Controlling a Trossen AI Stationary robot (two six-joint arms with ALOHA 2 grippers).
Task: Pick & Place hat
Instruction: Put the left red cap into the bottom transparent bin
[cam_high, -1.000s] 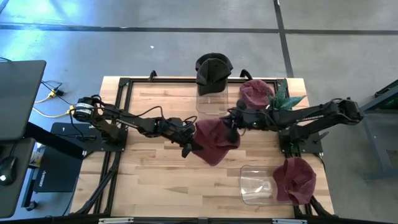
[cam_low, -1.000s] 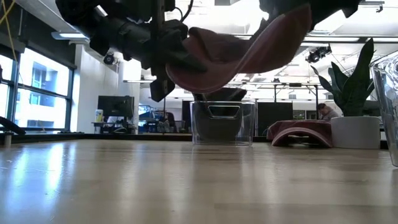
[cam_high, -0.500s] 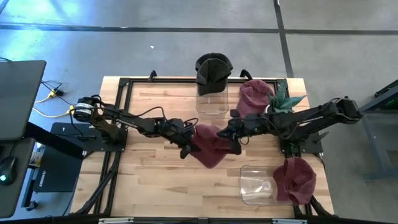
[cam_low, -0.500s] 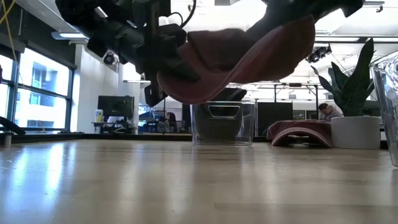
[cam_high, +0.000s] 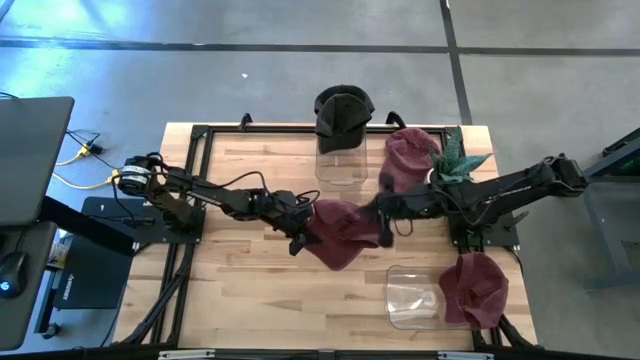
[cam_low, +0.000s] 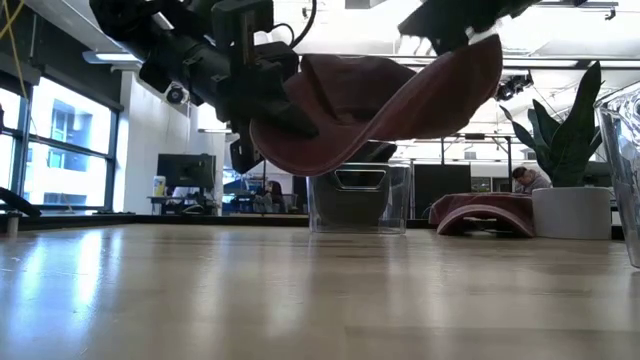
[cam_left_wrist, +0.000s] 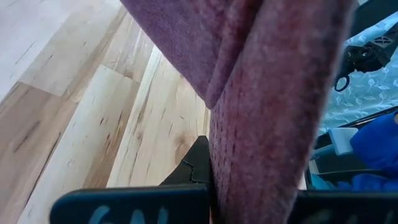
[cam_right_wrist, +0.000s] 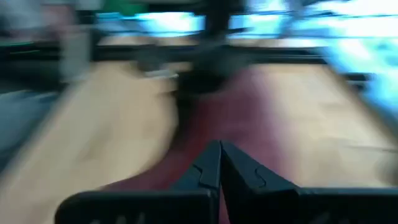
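Observation:
A maroon hat (cam_high: 340, 230) (cam_low: 380, 100) hangs in the air over the middle of the table, held by my left gripper alone. My left gripper (cam_high: 300, 228) reaches in from the table's left and is shut on the hat's left end. My right gripper (cam_high: 386, 214) reaches in from the table's right and is shut on nothing above the hat's right end. The left wrist view shows the maroon knit cloth (cam_left_wrist: 261, 93) filling the space ahead of the fingers. The right wrist view is blurred, with maroon cloth beyond the shut fingertips (cam_right_wrist: 221, 165). My left gripper pinches a fold of the hat's cloth (cam_left_wrist: 242, 168) at its left end between its two fingers. It comes from the table's left, slanting a little downward. The hat is lifted clear of the table and sags in a shallow bowl toward the other gripper. My right gripper is shut, empty, by the hat's right end (cam_low: 482, 52), coming from the table's right and slanting slightly down. This end sits higher than the left end. No cloth lies between the fingers.
A black hat (cam_high: 343, 108) sits on a clear container (cam_high: 340, 165) at the far edge. Another maroon hat (cam_high: 410, 152) lies by a potted plant (cam_high: 455, 158). At the near right a third maroon hat (cam_high: 474, 290) rests against a clear container (cam_high: 412, 298).
My right gripper has moved toward the table's near edge and a little up, rolling as it went, still shut. The hat's right end did not follow it. The left end stayed with my left gripper, and the hat stays clear of the table.

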